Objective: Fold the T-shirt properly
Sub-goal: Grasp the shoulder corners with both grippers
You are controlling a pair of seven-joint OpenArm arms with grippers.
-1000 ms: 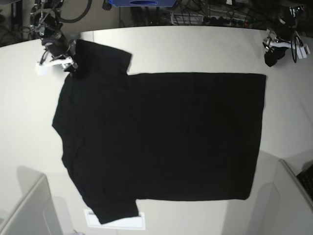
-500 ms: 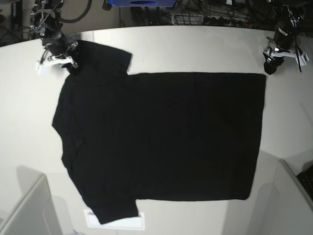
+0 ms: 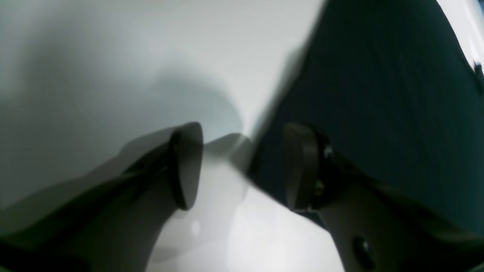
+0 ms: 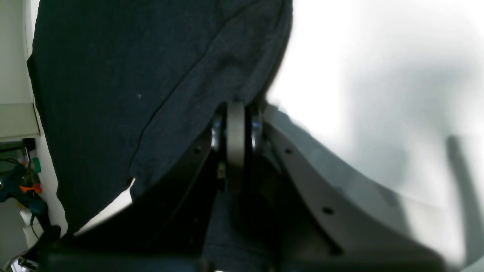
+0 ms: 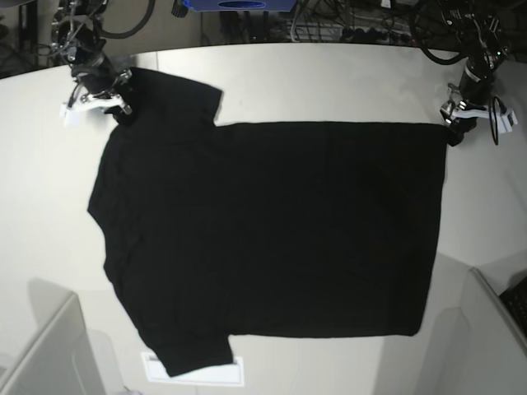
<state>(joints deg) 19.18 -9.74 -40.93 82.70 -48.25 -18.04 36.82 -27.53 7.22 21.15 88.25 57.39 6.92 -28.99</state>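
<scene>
Since the earlier frames, the left gripper has come down from above the far right corner of the pale surface to the hem corner of the large black short-sleeved cloth T-shirt, while the shirt itself lies where it did. That T-shirt is spread flat across the middle of the surface, plain black side up, collar and sleeves toward the left of the base view and the straight hem toward the right. In the left wrist view the left gripper is spread, one dark finger over bare surface and the other over the black cloth, with the shirt's edge running between them. The right gripper sits at the far-left shoulder and sleeve of the shirt; in the right wrist view the right gripper is pressed together, pinching a fold of the dark fabric at its edge.
</scene>
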